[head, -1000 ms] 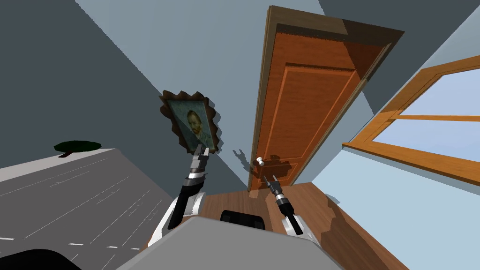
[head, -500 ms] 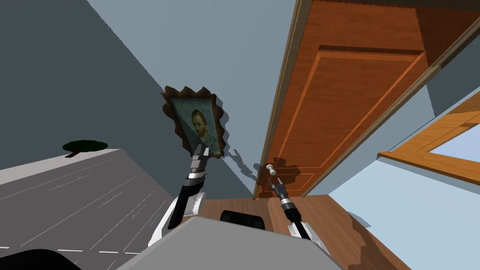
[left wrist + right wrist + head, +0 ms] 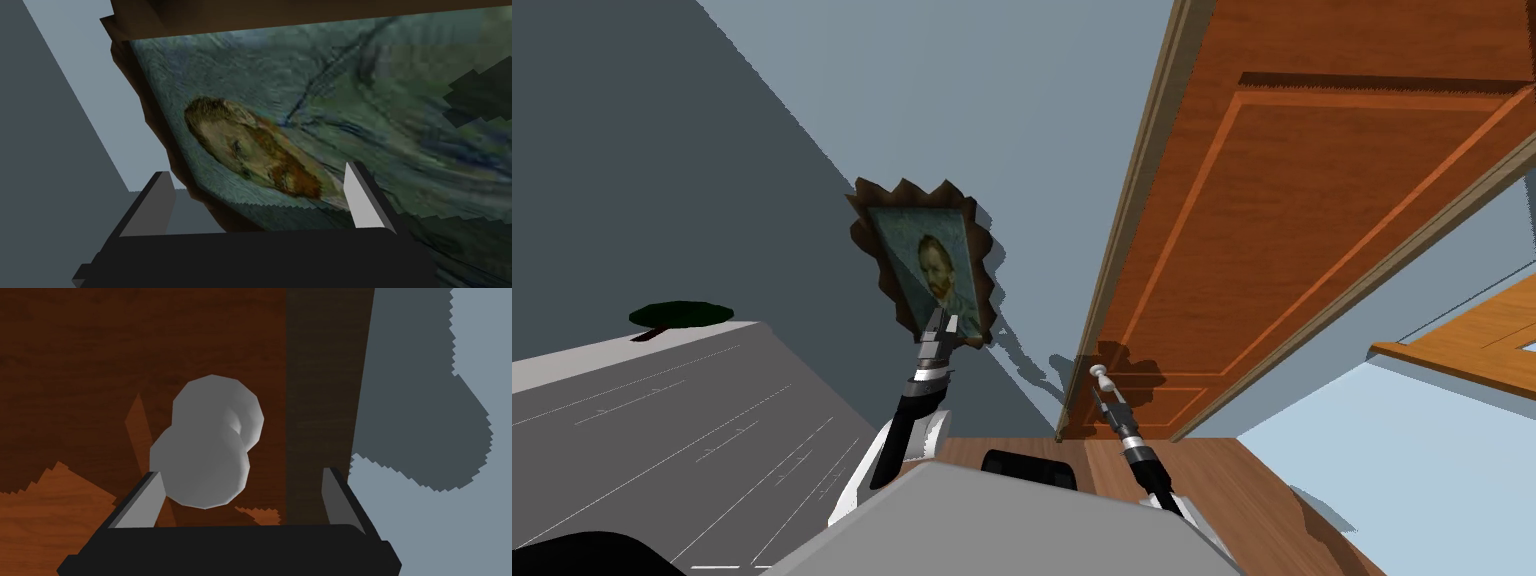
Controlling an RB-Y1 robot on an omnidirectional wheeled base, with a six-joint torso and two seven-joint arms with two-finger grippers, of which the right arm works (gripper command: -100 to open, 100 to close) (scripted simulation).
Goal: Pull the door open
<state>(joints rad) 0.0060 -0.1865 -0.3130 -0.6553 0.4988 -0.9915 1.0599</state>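
While the right gripper stands with its two fingers spread apart and empty, the pale round knob lies between them, much nearer to one finger than to the other, and I cannot tell if it touches that one. The knob sits low on the brown wooden door, close to the edge that meets the dark door frame. The door seems shut in its frame.

I judge the door to be stiff and rather heavy, turning only around its hinges, so the pull should follow an arc. The knob looks smooth and hard, probably slippery. The best hold is across its round head, with the fingers closed behind the widest part.

The frame is just beside the knob, so the finger on that side could catch it. The left gripper is raised to the left of the door, fingers apart, holding nothing. A framed portrait hangs on the wall there, and a window frame is well apart on the right.
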